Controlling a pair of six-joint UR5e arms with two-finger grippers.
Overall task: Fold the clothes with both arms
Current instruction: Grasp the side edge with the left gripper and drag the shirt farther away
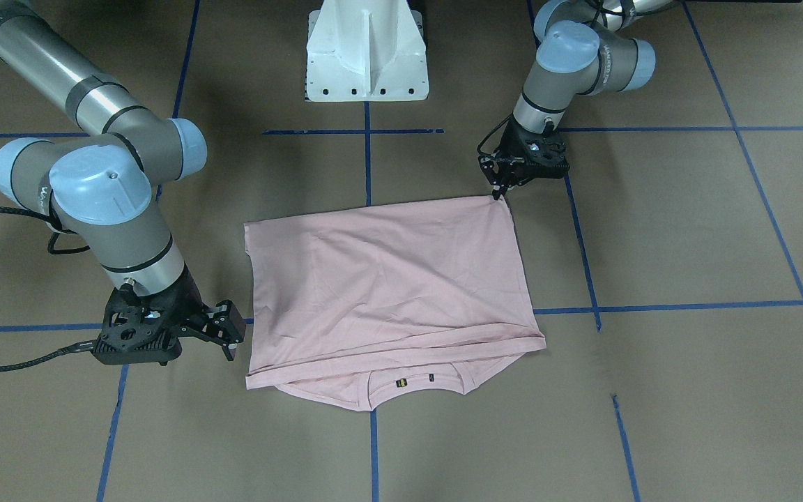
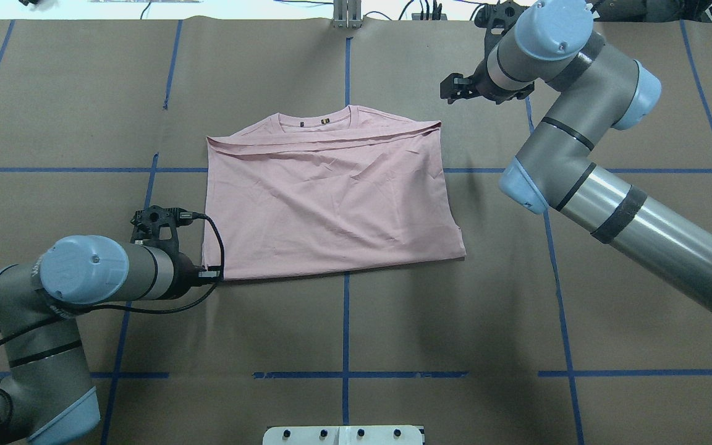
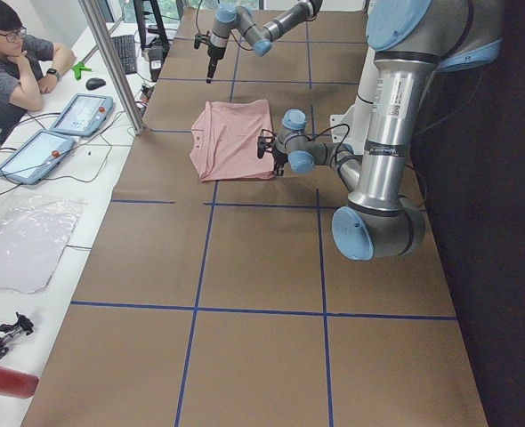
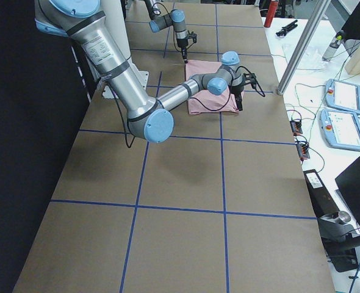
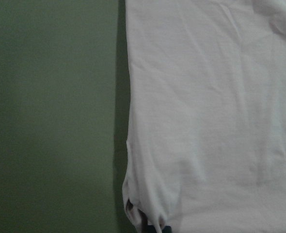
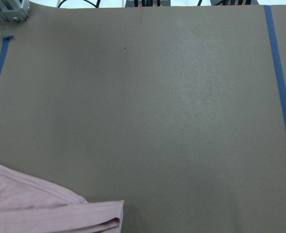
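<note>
The pale pink T-shirt (image 1: 387, 279) lies folded on the brown table, plain side up, with its ribbed collar (image 1: 415, 380) showing at the far edge from the robot. My left gripper (image 1: 500, 189) points down at the shirt's near-left corner (image 2: 206, 274) and is shut on it. In the left wrist view the cloth (image 5: 211, 121) bunches at the bottom edge. My right gripper (image 2: 453, 90) hovers open just beyond the far-right corner (image 2: 437, 125), apart from the cloth. The right wrist view shows that corner (image 6: 104, 213) lying free at the lower left.
The white pedestal base (image 1: 366, 56) stands at the robot's edge of the table. Blue tape lines (image 2: 345, 321) grid the brown surface. A person (image 3: 13, 71) sits at a side desk with tablets (image 3: 84, 111). Control pendants (image 4: 345, 97) lie beside the table's other end.
</note>
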